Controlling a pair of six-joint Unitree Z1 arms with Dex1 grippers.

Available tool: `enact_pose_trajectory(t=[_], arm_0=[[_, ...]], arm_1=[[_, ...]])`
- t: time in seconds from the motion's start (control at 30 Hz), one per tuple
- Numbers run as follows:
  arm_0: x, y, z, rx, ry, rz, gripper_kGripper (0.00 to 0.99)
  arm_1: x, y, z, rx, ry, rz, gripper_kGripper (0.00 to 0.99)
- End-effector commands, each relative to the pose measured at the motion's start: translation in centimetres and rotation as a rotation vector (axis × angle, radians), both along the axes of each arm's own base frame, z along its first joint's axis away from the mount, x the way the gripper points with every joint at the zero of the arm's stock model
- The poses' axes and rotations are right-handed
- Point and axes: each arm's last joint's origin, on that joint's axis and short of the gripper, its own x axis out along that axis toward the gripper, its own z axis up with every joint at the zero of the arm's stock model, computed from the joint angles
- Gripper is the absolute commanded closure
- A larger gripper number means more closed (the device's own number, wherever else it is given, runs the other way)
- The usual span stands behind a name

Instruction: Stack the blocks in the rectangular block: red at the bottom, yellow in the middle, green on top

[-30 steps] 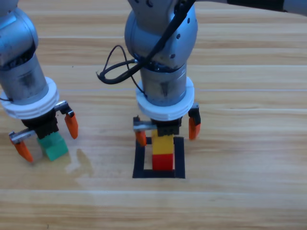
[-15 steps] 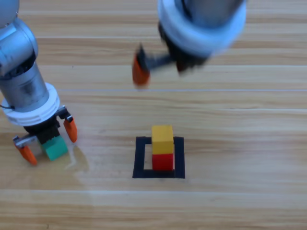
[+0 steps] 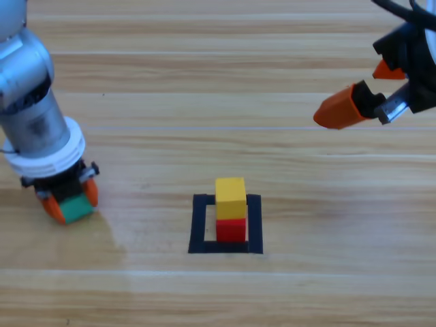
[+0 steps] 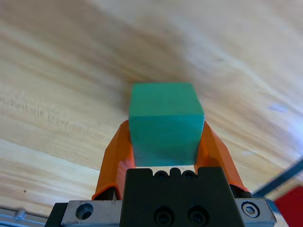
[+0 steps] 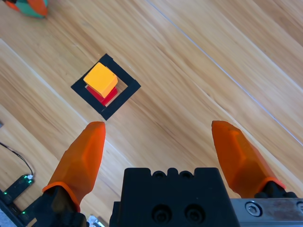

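The yellow cube (image 3: 230, 197) sits on the red cube (image 3: 231, 229) inside the black tape square (image 3: 198, 226) at the table's middle front. From above, the right wrist view shows the same yellow cube (image 5: 101, 79), a sliver of red (image 5: 105, 96) and the tape square (image 5: 124, 96). At the left, my left gripper (image 3: 68, 201) is shut on the green cube (image 3: 76, 206). In the left wrist view the green cube (image 4: 164, 122) is pinched between both orange jaws. My right gripper (image 3: 368, 92) is open, raised at the upper right, far from the stack.
Bare wooden table (image 3: 204, 102) lies all around the tape square. A black cable and a small board with green lights (image 5: 19, 184) show at the lower left of the right wrist view.
My right gripper has let go of the yellow cube, risen and swung away to the upper right. My left gripper has shut on the green cube.
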Motion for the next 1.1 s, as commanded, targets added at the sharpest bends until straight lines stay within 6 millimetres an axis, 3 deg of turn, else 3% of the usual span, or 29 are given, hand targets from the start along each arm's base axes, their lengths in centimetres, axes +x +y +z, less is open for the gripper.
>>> enact_pose_trajectory(t=[0.03,0.1,0.27,0.4,0.57,0.77,1.1], arm_0=[[4.4,-1.6,2.8,0.026,0.004,-0.198,0.875],[5.8,-2.8,4.9,0.032,0.01,-0.315,0.979],[7.1,-5.1,8.7,0.031,0.001,-0.522,0.99],[7.5,-8.0,7.9,0.017,0.039,-0.667,0.99],[6.6,-11.1,6.2,0.033,0.104,-0.767,0.99],[5.7,-11.9,5.6,0.032,0.134,-0.772,0.99],[2.7,-11.7,9.4,0.016,0.083,-0.63,0.99]], arm_1=[[0.9,-0.1,-2.0,-0.063,0.024,-0.001,0.002],[1.0,0.0,-2.3,-0.073,0.028,0.006,0.002],[1.3,0.6,-3.1,-0.087,0.054,0.023,0.002],[1.4,0.6,-3.3,-0.091,0.058,0.02,0.002],[1.4,0.6,-3.4,-0.095,0.061,0.023,0.002],[1.4,0.7,-3.6,-0.103,0.062,0.027,0.002],[1.4,0.9,-3.9,-0.111,0.074,0.06,0.002]])
